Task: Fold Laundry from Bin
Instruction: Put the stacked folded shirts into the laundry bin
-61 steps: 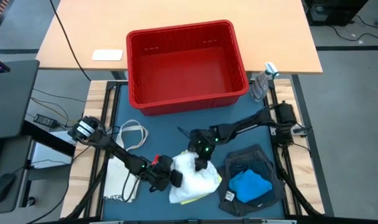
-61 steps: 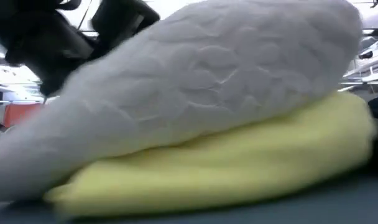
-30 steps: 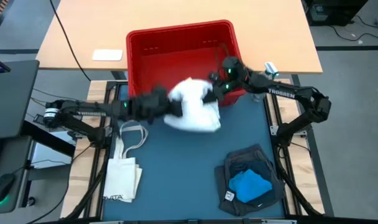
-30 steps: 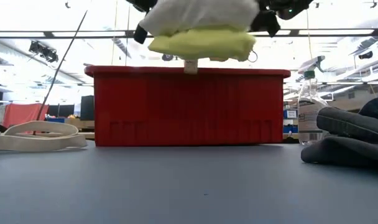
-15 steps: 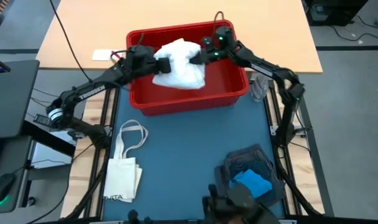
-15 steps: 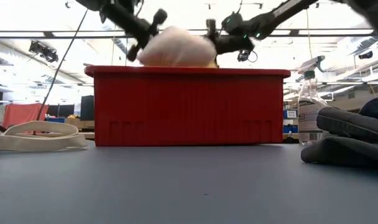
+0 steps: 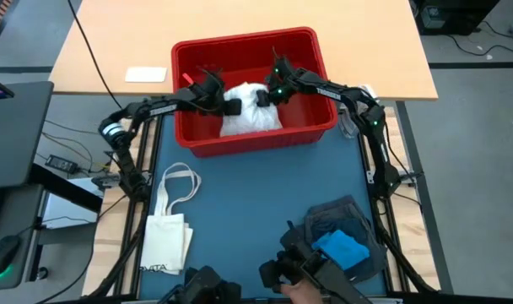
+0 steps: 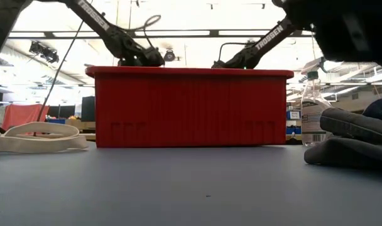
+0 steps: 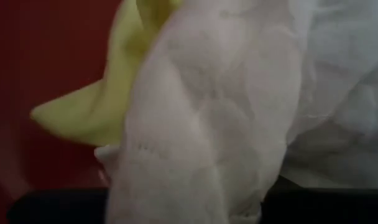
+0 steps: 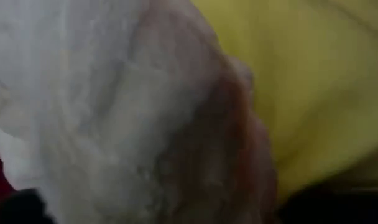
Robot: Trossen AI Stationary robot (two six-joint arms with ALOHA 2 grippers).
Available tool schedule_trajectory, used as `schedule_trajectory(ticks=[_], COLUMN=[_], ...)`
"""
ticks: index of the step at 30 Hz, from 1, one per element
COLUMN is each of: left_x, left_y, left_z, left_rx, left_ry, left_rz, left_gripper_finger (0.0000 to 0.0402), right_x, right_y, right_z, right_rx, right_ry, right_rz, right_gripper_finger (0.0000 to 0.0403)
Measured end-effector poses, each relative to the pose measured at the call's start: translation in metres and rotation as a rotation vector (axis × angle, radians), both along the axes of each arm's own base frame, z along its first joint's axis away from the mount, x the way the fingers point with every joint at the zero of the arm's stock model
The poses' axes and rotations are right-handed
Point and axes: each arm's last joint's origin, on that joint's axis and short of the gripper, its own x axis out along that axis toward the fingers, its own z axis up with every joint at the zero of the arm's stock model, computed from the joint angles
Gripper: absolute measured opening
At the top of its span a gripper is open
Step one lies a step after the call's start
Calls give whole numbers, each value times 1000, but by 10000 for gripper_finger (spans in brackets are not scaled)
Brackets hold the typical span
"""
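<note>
From above, we see a large red plastic bin (image 7: 252, 89) standing at the far end of a dark blue table (image 7: 248, 211). Inside the bin lies a bundle of laundry: a white textured cloth (image 7: 250, 108) with a yellow cloth (image 9: 108, 106) against it, the yellow showing only in the wrist views.

Both arms reach into the bin from opposite sides. The left hand (image 7: 229, 105) sits at the left edge of the white cloth, touching it. The right hand (image 7: 267, 95) sits at the cloth's upper right edge, also touching it. In both wrist views the white and yellow fabric fills the picture right up against the camera. We cannot tell whether either hand is clamped on the cloth or has its fingers apart, because the fabric hides the fingertips.

On the near right of the table lies a dark grey garment (image 7: 341, 232) with a bright blue cloth (image 7: 339, 251) resting on top of it. On the near left lies a cream tote bag (image 7: 168, 236) with long handles looped toward the bin. A clear spray bottle (image 7: 355, 110) stands just beside the bin's right wall.

From table height, we see the bin's ribbed front wall (image 8: 191, 107), with both arms descending behind its rim and the laundry hidden inside.
</note>
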Motion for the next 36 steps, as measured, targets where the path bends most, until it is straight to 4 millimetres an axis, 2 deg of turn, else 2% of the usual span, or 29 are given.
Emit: schedule_trajectory(ticks=[2,3,7,10,13,17,19,23,26,29,36], left_x=[3,3,2,-4,-13,-22,-23,-9,5,22,62], left_y=[2,3,4,5,7,6,4,-6,-16,-17,-5], left_z=[-11,-14,-13,-4,8,31,49,83,90,74,0], left_rx=[-32,-39,-19,13,44,125,227,470,554,567,450], left_ry=[18,22,33,30,14,-32,-85,-297,-376,-335,-278], left_rz=[0,2,-9,-17,-5,-19,-81,-370,-488,-488,-510], left_gripper_finger=[81,92,133,158,173,180,180,180,180,180,180], right_x=[-1,-2,-9,-18,-24,-30,-33,-38,-43,-51,-65], right_y=[0,0,-2,-1,1,7,12,25,34,41,58], right_z=[-9,-10,-9,3,23,51,68,96,116,131,167], right_rx=[18,20,-4,-30,-96,-205,-265,-376,-439,-463,-464], right_ry=[34,49,146,224,232,224,215,218,209,198,49], right_rz=[5,-1,-96,-220,-262,-265,-261,-281,-292,-309,-230], right_gripper_finger=[110,130,260,333,365,364,354,334,322,314,310])
